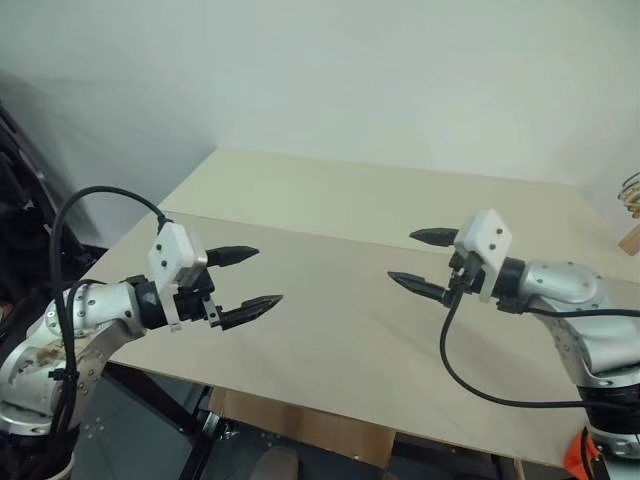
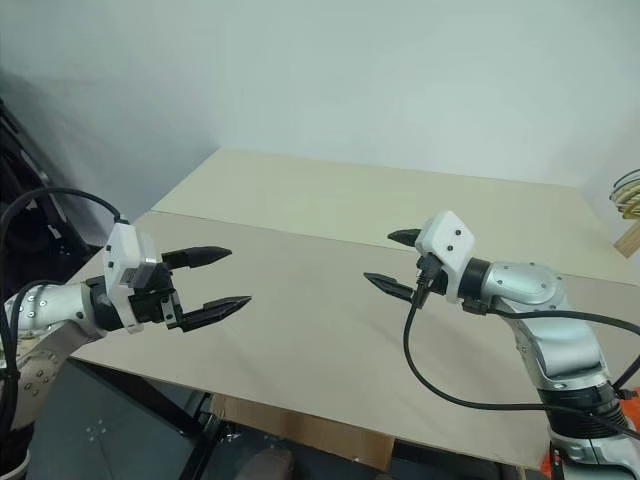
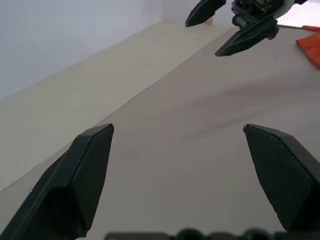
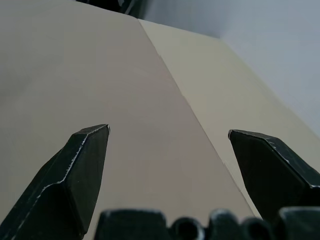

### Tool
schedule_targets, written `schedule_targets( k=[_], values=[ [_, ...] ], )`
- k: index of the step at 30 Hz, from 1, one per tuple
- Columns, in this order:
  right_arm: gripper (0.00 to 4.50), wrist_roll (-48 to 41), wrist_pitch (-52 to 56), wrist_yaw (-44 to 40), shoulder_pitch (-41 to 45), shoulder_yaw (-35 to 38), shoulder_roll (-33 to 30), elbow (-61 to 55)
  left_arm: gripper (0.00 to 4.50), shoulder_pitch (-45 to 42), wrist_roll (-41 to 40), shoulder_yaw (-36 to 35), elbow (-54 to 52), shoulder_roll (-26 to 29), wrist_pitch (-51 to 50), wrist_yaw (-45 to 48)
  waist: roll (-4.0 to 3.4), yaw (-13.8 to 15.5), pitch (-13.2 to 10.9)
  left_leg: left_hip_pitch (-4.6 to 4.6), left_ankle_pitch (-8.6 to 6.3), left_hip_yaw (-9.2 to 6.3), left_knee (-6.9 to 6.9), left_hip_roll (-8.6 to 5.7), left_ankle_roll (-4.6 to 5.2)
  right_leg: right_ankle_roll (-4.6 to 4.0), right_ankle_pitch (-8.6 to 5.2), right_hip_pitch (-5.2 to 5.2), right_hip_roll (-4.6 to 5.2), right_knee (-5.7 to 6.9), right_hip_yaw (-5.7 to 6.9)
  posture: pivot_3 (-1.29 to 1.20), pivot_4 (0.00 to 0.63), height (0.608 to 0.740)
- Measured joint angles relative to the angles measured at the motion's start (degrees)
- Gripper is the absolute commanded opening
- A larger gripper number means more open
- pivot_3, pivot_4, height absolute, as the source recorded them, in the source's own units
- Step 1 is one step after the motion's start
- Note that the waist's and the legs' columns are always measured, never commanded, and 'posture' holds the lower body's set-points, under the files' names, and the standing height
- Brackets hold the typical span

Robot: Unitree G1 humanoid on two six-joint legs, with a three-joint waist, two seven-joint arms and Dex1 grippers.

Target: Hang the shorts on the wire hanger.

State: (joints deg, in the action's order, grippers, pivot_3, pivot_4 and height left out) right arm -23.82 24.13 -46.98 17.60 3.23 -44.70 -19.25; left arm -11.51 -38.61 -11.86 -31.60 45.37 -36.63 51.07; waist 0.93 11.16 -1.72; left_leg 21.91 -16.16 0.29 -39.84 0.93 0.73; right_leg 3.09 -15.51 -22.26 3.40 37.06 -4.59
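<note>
Both grippers, left (image 1: 254, 278) and right (image 1: 421, 262), gape wide, empty, facing each other above the pale table (image 1: 330, 330); orange shorts (image 3: 311, 47) lie beyond the right gripper.

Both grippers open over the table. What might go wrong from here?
1. The shorts lie off to the side past the right gripper, so reaching them likely means turning first.
2. The two grippers face each other; the left gripper might clash with the right if both close in.

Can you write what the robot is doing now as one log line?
left gripper: open, empty | right gripper: open, empty | table: bare between them
</note>
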Motion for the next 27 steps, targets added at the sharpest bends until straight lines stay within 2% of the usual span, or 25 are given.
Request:
schedule_targets(
  k=[15,20,27],
  values=[
    [4.45,-0.9,6.8,5.9,-9.0,9.3,-0.6,-10.6,4.5,-10.5,1.6,9.2,10.2,-0.6,0.6,4.2,0.0,-7.5,0.0,0.0,0.01,-0.15,0.02,0.02,-0.02,-0.06,-0.04,0.04,-0.04,0.02,0.09,0.07,0.0,0.74],
    [4.45,-1.5,7.9,6.4,-10.0,10.2,-0.6,-12.0,4.5,-11.9,2.6,10.6,11.8,-1.3,1.4,5.3,0.0,-9.1,0.0,-0.01,0.01,-0.15,0.03,0.02,-0.02,-0.05,-0.04,0.05,-0.03,0.01,0.08,0.05,0.0,0.74],
    [4.45,-1.8,8.5,6.5,-10.1,10.9,-0.6,-12.7,4.5,-12.2,2.8,10.7,12.3,-1.6,1.5,6.1,0.0,-9.9,0.0,-0.01,0.01,-0.15,0.03,0.03,-0.02,-0.05,-0.04,0.05,-0.03,0.01,0.07,0.06,0.0,0.74]
  ],
)
